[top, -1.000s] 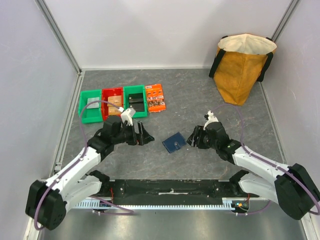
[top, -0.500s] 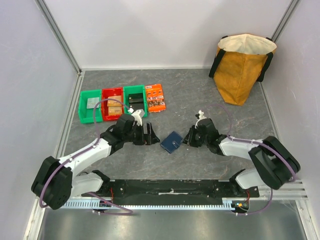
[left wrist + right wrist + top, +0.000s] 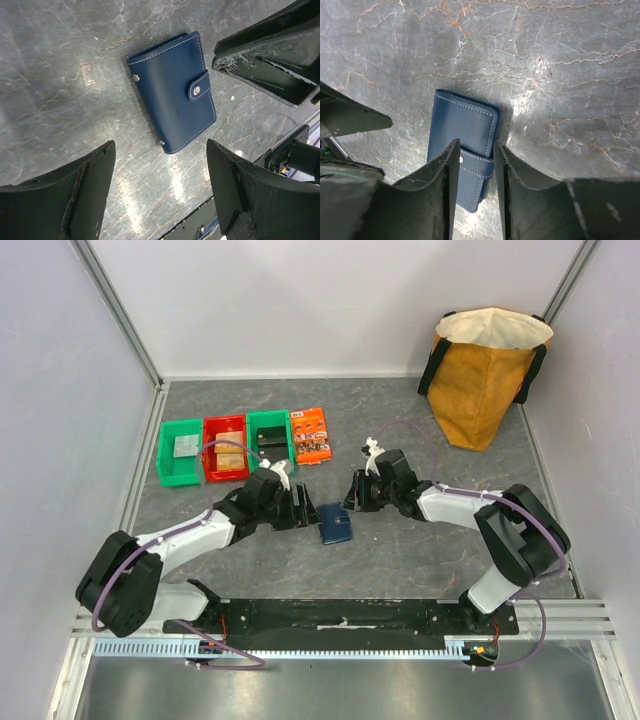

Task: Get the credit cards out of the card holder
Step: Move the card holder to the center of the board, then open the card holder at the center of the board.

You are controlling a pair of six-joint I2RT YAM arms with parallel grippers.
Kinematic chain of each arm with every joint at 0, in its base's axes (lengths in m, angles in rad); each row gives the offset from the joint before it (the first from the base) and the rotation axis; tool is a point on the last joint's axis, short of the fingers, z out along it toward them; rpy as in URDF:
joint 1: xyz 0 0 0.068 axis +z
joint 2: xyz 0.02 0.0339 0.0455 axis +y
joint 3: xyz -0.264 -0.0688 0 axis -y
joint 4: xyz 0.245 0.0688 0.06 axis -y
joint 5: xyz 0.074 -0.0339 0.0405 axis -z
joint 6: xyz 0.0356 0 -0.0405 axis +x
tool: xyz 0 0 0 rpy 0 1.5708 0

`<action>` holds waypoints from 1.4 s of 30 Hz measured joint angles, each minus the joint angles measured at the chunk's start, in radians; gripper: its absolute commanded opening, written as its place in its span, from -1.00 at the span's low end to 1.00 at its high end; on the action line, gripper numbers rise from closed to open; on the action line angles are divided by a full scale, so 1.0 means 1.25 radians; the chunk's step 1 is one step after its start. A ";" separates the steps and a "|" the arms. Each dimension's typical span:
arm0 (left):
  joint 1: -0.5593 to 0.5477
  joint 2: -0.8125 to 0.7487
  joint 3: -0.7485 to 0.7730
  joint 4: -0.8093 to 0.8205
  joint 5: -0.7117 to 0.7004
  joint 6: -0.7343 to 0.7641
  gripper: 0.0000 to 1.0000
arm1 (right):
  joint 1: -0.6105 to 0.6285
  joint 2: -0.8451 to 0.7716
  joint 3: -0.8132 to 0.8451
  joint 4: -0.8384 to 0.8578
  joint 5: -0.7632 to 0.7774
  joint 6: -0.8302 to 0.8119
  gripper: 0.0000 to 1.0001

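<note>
The card holder (image 3: pixel 335 524) (image 3: pixel 172 92) (image 3: pixel 462 127) is a small navy wallet lying flat on the grey table between the two arms, its tab snapped shut. The credit cards are hidden inside it. My left gripper (image 3: pixel 305 508) (image 3: pixel 159 145) stands open just left of the wallet, with nothing between its fingers. My right gripper (image 3: pixel 355 495) (image 3: pixel 476 144) hangs over the wallet's right edge. Its jaws are narrowly apart and the tab shows in the gap. I cannot tell whether the fingers (image 3: pixel 440 185) touch the wallet.
Two green bins (image 3: pixel 165 455) (image 3: pixel 270 422) and a red bin (image 3: pixel 225 423) stand in a row at the back left, with an orange printed packet (image 3: pixel 311 436) beside them. A tan bag (image 3: pixel 485 375) stands at the back right. Walls close in on both sides.
Both grippers have moved inward toward the wallet. The wallet has slid a little to the left and turned. The right jaws are narrower than a second ago.
</note>
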 measured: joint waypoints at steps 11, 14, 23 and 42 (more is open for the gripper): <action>-0.074 0.105 -0.003 0.064 -0.052 -0.117 0.30 | 0.084 -0.109 0.000 -0.121 0.120 -0.063 0.51; -0.085 0.118 -0.004 0.077 -0.068 -0.134 0.26 | 0.104 -0.112 0.000 -0.142 0.166 -0.074 0.51; -0.110 0.158 -0.004 0.140 -0.087 -0.170 0.11 | 0.174 -0.086 0.023 -0.186 0.280 -0.085 0.35; -0.130 0.188 -0.023 0.205 -0.134 -0.219 -0.80 | 0.266 0.005 0.107 -0.240 0.446 -0.086 0.04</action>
